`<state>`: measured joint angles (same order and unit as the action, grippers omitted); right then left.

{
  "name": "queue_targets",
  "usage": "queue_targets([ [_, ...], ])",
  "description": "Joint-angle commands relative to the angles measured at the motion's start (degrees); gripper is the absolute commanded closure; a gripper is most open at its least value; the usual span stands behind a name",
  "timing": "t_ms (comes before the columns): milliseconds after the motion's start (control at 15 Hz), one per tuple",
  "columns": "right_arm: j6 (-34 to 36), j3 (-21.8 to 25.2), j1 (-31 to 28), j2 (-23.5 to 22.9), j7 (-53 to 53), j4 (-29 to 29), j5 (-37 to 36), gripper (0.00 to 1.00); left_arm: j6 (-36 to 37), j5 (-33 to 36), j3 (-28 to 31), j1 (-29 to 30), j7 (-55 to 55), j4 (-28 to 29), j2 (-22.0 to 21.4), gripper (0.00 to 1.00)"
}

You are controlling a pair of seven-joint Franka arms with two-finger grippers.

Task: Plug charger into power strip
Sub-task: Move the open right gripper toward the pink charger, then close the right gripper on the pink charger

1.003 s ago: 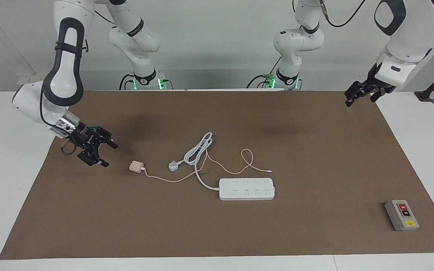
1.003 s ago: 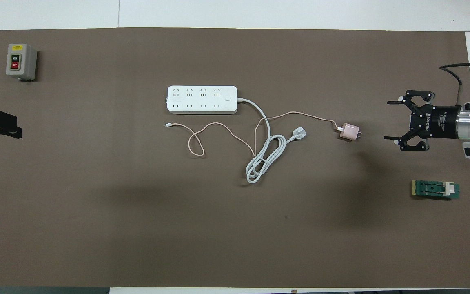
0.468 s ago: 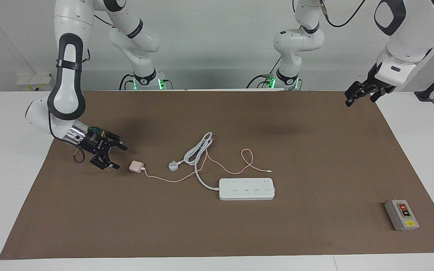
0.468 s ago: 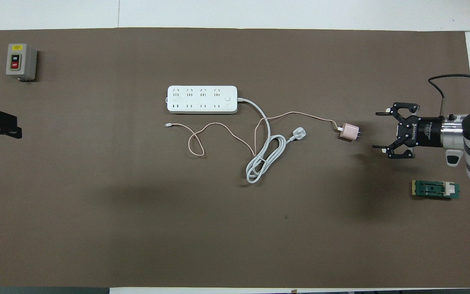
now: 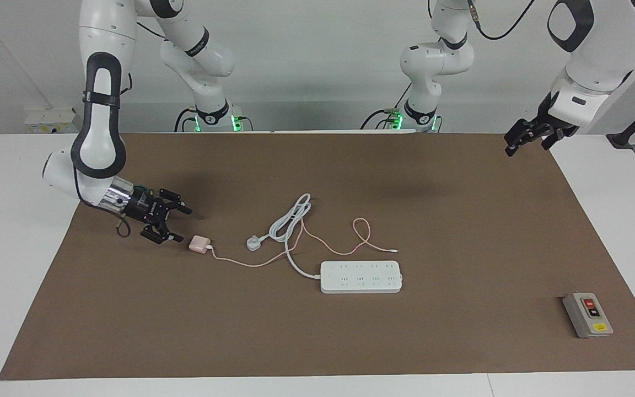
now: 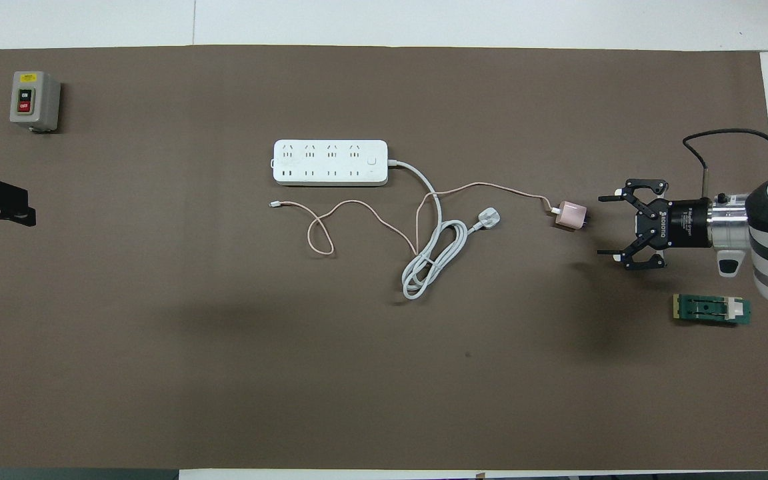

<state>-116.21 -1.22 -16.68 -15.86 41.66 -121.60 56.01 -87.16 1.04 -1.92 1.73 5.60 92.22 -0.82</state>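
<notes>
We find the charger (image 5: 199, 243) lying on the brown surface (image 5: 461, 220) toward the right arm's end, its prongs facing the right pincer (image 5: 176, 224), which hovers low just beside it with fingers spread wide apart and nothing between them. Its thin pink cable (image 5: 317, 242) trails toward the power strip (image 5: 361, 276), crossing the strip's coiled white cord (image 5: 290, 220) near the three-pin plug (image 5: 253, 242). The strip sits mid-surface, farther from the robots than the charger. We judge that a low sideways approach could nudge the light cube away instead of gripping it, or close on the prongs and leave them blocked for insertion. When lifted, the pink cable may snag the white cord and drag it, and the unheld strip may slide under the push. The left pincer (image 5: 527, 138) waits raised over the left arm's end; its fingers are spread wide open. We count one charger, one strip, one plug, one grey button box (image 5: 587, 315), one green part (image 6: 712, 309).
</notes>
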Motion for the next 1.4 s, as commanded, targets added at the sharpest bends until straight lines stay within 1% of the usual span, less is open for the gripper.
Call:
queue_targets([
  [0,-2.3,-0.4,0.1,-0.9,-3.3,-0.8,3.9,0.00,0.2,-0.4,0.2,-0.1,0.1,1.2,-1.2,0.00],
  [401,-3.9,-0.5,0.3,-3.2,-6.2,-0.7,7.1,0.00,0.2,-0.4,0.2,-0.1,0.1,1.2,-1.2,0.00],
  [602,-4.0,-0.7,0.3,-3.6,-6.3,-0.7,8.6,0.00,0.2,-0.4,0.2,-0.2,0.1,1.2,-1.2,0.00],
  [802,-5.2,-0.7,2.4,-3.7,-6.5,-0.7,10.6,0.00,0.2,-0.4,0.2,-0.1,0.1,1.1,-1.2,0.00],
  [1003,-6.5,-0.7,3.7,-3.9,-7.6,-0.7,10.9,0.00,0.1,-0.4,0.2,-0.1,0.0,1.1,-1.2,0.00],
  [1337,-7.2,-0.6,3.4,-5.5,-10.3,-0.7,11.1,0.00,0.2,-0.4,0.2,-0.2,0.0,1.1,-1.2,0.00],
])
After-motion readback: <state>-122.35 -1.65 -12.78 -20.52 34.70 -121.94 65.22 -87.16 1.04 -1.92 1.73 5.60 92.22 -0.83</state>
